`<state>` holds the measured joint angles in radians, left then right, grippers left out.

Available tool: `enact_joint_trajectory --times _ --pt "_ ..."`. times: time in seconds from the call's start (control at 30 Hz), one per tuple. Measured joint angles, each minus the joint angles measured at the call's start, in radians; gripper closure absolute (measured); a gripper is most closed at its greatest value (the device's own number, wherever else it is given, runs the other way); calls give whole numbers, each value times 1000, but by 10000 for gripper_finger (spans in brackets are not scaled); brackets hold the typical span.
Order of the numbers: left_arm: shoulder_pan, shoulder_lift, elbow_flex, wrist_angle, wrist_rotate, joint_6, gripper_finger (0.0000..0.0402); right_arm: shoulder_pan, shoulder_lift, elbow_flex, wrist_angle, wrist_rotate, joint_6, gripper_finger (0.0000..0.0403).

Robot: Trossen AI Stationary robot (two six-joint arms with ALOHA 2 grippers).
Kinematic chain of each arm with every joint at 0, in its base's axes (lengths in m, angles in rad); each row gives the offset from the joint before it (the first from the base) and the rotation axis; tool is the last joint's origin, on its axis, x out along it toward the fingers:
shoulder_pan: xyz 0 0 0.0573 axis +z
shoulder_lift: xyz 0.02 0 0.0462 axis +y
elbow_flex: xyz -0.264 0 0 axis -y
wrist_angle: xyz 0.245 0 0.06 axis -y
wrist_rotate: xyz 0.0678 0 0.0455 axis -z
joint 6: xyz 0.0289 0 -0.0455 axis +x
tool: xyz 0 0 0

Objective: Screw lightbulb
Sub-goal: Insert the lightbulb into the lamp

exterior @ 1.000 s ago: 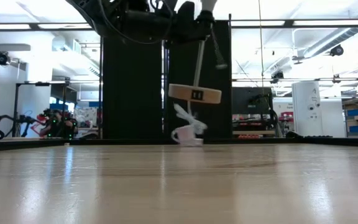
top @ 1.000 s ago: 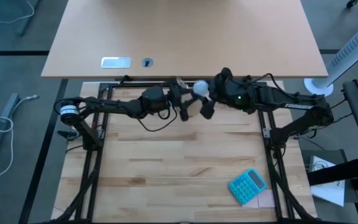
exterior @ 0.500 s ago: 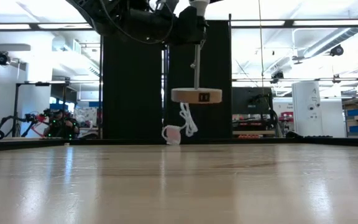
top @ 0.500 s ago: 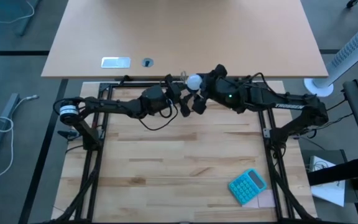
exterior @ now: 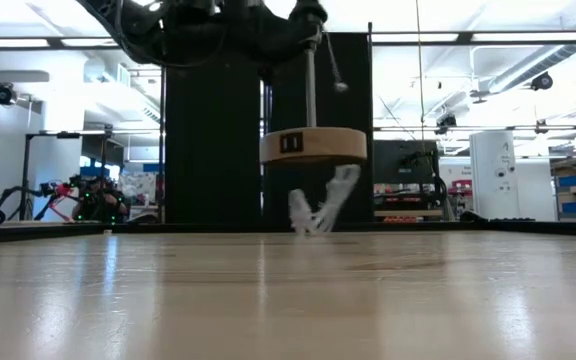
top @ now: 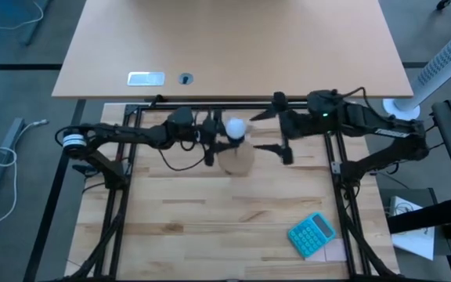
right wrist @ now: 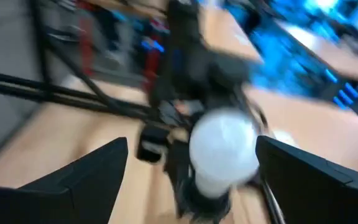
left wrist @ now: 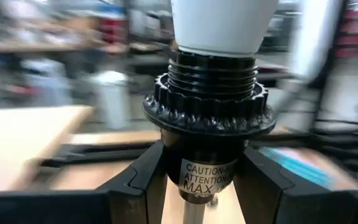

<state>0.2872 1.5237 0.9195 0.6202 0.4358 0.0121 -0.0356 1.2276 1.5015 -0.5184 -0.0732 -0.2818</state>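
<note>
The white lightbulb [top: 236,128] sits in the black socket [left wrist: 209,118] of a small lamp, at the top of a thin rod [exterior: 310,90] above a tan wooden disc [exterior: 313,145]. My left gripper [top: 214,135] is shut on the socket. A clear wrapper with cord [exterior: 318,208] dangles below the disc. My right gripper [top: 258,133] stands open just right of the lightbulb [right wrist: 224,152], one finger on either side and apart from it. My left gripper pinches the socket's lower body [left wrist: 209,175], below its ribbed collar, between its two fingers [left wrist: 138,182]. The fingers come level from the table's left and lie across the lamp's stem. The lamp stands about upright, bulb on top, the disc lifted clear of the table.
A blue calculator [top: 312,233] lies near the table's front right corner. A second tan table [top: 233,47] stands beyond the far edge. The wooden tabletop [top: 210,211] in front of the arms is mostly bare.
My right gripper has opened, let go of the lightbulb and drawn back toward the table's right edge. My left gripper has turned at the wrist and shifted a little toward the near edge; the lamp's disc has swung toward the near edge and shows below the bulb.
</note>
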Motion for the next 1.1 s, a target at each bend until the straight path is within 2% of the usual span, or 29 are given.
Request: enact_joint_trajectory --times 0.17,0.37,0.53,0.67,0.97,1.1 --pt "-36 54 16 41 94 -25 261 -6 6 -6 52 -272 -68 54" --pt "-72 98 37 96 228 -36 261 -6 51 -24 38 -394 -109 54" --pt "-81 115 44 89 234 -45 261 -7 91 -25 50 -408 -75 55" --pt "-92 119 44 88 191 -42 261 -7 115 -25 86 -406 -70 55" --pt "-95 145 43 87 148 -47 261 -6 107 -23 133 -399 -48 55" --pt "-98 145 43 84 148 -31 261 -18 98 -22 101 -399 -56 55"
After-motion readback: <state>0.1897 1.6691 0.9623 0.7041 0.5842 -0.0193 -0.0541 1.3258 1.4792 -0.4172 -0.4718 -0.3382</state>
